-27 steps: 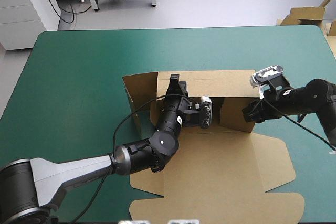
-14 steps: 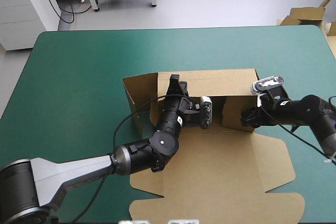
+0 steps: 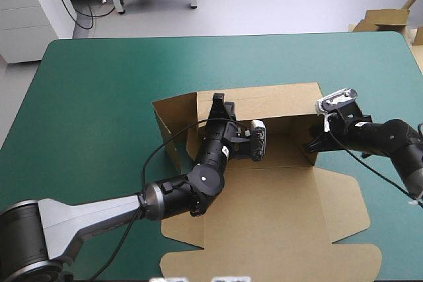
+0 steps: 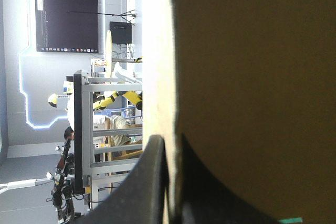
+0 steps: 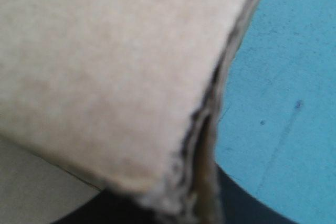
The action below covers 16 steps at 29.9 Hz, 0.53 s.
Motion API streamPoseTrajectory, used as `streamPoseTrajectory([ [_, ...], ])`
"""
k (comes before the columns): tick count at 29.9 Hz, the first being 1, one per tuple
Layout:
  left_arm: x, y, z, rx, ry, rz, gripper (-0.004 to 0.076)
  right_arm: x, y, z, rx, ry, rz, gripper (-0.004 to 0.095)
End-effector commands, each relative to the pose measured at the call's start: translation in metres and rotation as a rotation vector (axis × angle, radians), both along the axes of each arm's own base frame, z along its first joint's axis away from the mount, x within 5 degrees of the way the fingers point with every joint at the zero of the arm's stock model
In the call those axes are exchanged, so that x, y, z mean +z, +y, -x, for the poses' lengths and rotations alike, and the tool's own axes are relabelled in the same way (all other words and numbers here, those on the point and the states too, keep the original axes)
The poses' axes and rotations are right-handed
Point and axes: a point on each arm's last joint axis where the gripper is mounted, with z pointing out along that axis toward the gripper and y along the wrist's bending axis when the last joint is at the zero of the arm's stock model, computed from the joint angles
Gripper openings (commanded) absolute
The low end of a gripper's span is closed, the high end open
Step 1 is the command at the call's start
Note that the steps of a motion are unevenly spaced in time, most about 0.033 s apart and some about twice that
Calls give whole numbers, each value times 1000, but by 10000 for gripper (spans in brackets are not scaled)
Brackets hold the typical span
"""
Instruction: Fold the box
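Two pincers gripped one brown box [image 3: 264, 183], which lay mid-tabletop [image 3: 99, 97] and reached toward 6 o'clock, its lid panel [image 3: 277, 229] flat. The rear wall [image 3: 277, 100], on the box's 12 o'clock side, stood raised, as did the side wall [image 3: 173, 130] at 9 o'clock. The left pincer [image 3: 221, 102] [image 4: 168, 141] was clamped over the rear wall's top edge, with board between its black fingers [image 4: 139, 182]. The right pincer [image 3: 310, 144] [image 5: 202, 208] pinched the board at that wall's 3 o'clock end.

left arm [image 3: 86, 219]: grey link, black joints | left gripper [image 4: 169, 148]: black fins | right arm [image 3: 390, 138]: black
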Motion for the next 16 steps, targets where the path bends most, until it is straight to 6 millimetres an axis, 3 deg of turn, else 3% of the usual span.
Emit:
streamPoseTrajectory([
  [1, 12, -5, 8, -54, 34, 94, -8, 18, 7, 4, 31, -36, -75, -15],
  [16, 12, -6, 8, -55, 31, 96, -8, 5, 4, 7, -1, -6, -51, -4],
])
